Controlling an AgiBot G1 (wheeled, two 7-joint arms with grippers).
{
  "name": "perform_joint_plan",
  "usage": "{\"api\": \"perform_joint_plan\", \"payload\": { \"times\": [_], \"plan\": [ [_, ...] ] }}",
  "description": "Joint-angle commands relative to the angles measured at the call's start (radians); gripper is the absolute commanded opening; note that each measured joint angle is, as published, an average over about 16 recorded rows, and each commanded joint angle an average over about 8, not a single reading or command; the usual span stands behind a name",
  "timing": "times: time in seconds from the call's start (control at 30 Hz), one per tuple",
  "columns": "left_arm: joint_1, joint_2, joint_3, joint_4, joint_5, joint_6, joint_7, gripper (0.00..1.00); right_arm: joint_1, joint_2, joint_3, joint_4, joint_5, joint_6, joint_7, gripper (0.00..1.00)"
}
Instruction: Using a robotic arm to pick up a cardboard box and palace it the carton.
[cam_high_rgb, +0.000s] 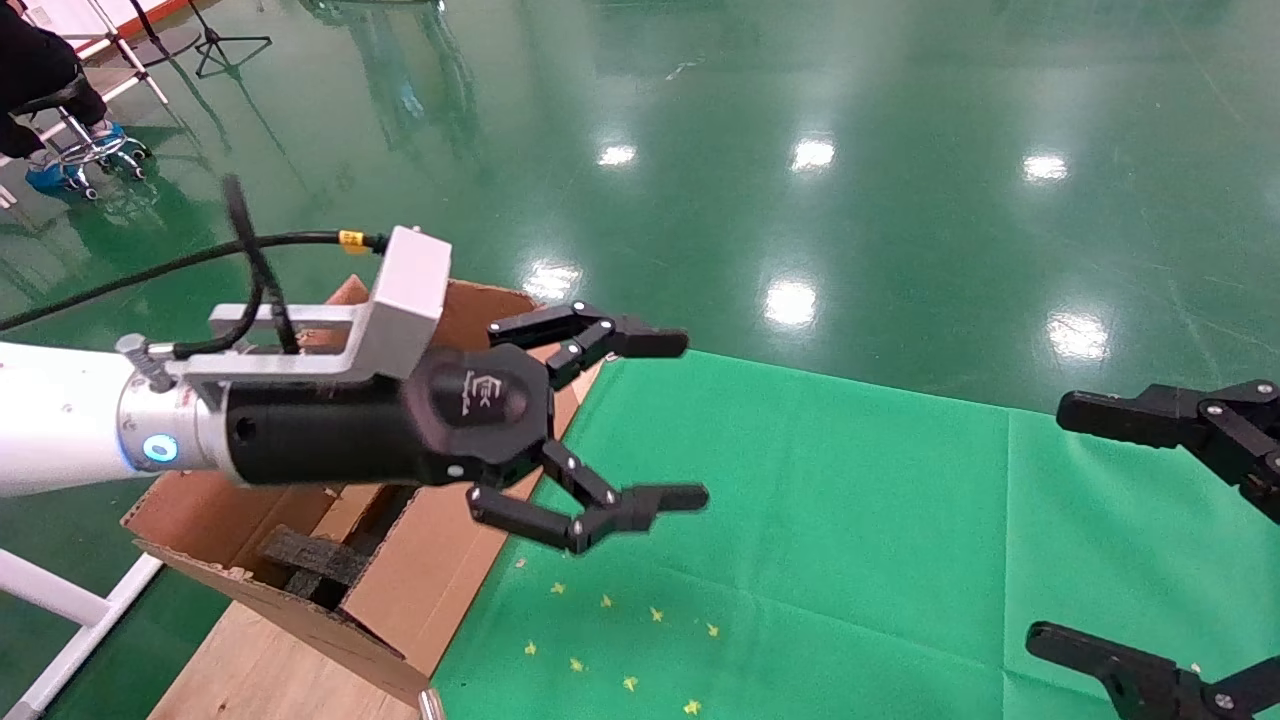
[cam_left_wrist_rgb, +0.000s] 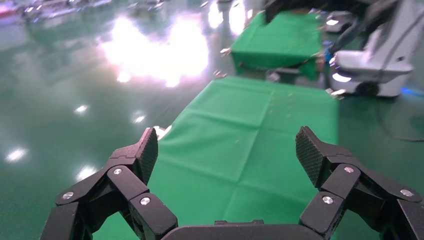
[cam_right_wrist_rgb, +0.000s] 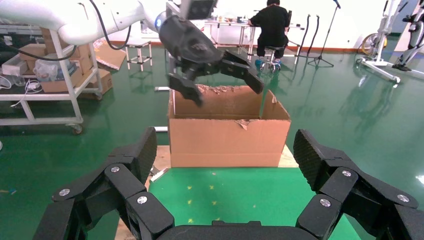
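The white robotic arm with its silver wrist and black two-finger left gripper (cam_high_rgb: 640, 420) hangs in the air with its fingers (cam_high_rgb: 640, 342) spread wide and nothing between them; they touch nothing. Just behind and below those fingers stands the large brown corrugated carton with torn upright flaps (cam_high_rgb: 440, 560), and the fingertips reach out past its near flap over the green cloth-covered table (cam_high_rgb: 820, 520). The head view looks down into the carton and shows a black foam piece (cam_high_rgb: 310, 555) lying inside, under the gripper's black body. The small taped cardboard box shows in none of the views, so where it lies cannot be told. The left wrist view shows only the two padded fingers (cam_left_wrist_rgb: 147, 155) held far apart, with the green cloth (cam_left_wrist_rgb: 240, 145) and the glossy green floor (cam_left_wrist_rgb: 65, 90) beyond them; the carton is out of that view. The right gripper (cam_high_rgb: 1110, 530), all black, sits at the far right of the table, well apart from the left fingers, with its own fingers (cam_right_wrist_rgb: 312, 155) also spread wide and empty. Its wrist view gives what the others lack: the carton's plain front wall (cam_right_wrist_rgb: 227, 142) seen side-on, the left gripper (cam_right_wrist_rgb: 220, 80) poised above the carton's open top, and a person in black (cam_right_wrist_rgb: 272, 22) seated at a table far behind.
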Motion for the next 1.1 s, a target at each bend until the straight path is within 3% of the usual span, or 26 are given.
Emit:
{"api": "perform_joint_plan", "payload": {
  "times": [0.03,0.43,1.1],
  "plan": [
    [0.011,0.002,-0.006,-0.019,-0.025,0.011,0.002,1.00,0.000,0.000,0.000,0.000,0.000,0.000,0.000,1.00],
    [0.055,0.009,-0.031,-0.098,-0.128,0.055,0.010,1.00,0.000,0.000,0.000,0.000,0.000,0.000,0.000,1.00],
    [0.047,0.008,-0.027,-0.083,-0.110,0.046,0.010,1.00,0.000,0.000,0.000,0.000,0.000,0.000,0.000,1.00]
  ]
}}
